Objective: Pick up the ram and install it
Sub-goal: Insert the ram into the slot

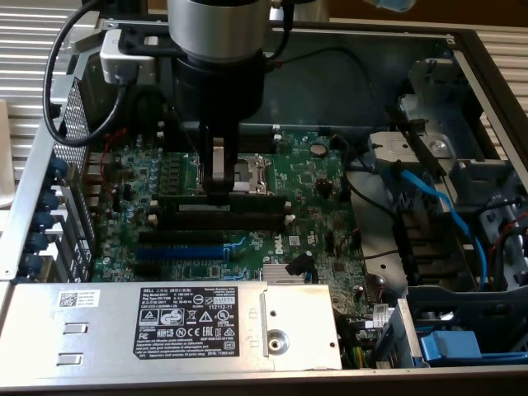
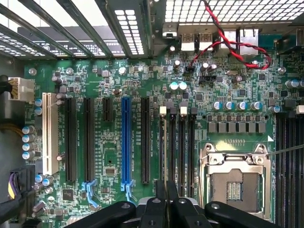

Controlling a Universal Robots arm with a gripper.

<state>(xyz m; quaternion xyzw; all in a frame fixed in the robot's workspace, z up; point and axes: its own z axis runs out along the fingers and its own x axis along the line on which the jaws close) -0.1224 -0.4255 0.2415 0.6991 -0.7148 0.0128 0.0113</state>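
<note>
**Wrist view: fingers clamped on the ram over the memory slots**

Nearest the wrist camera, the gripper (image 2: pixel 166 191) has its two black fingers (image 2: pixel 155 209) drawn close together. Only a narrow gap is left, and the thin edge of the ram (image 2: pixel 166 156) runs through it. The ram is seen edge-on, lined up with one of the long black slots (image 2: pixel 183 152) that have white end clips. Whether it is fully seated cannot be told. Just beside these slots lies the processor socket (image 2: pixel 235 183) in its metal frame. On their other side stands the blue slot (image 2: pixel 126 142), and past that a white slot (image 2: pixel 46 133). Farther off, red and black wires (image 2: pixel 228 42) twist across the green motherboard (image 2: pixel 109 85), and beyond them the vent grille (image 2: pixel 128 23) closes the case.

In the exterior view, a metal cover (image 1: pixel 99 330) bearing a printed label (image 1: pixel 190 318) lies closest. Behind it comes the blue slot (image 1: pixel 177 252). Then comes the ram (image 1: pixel 256 196), lying lengthwise across the board with the gripper (image 1: pixel 219 188) pointing straight down onto about its middle. The processor socket (image 1: pixel 252 172) sits just behind. A blue cable (image 1: pixel 437 206) runs through the drive bay at the exterior view's right.
</note>
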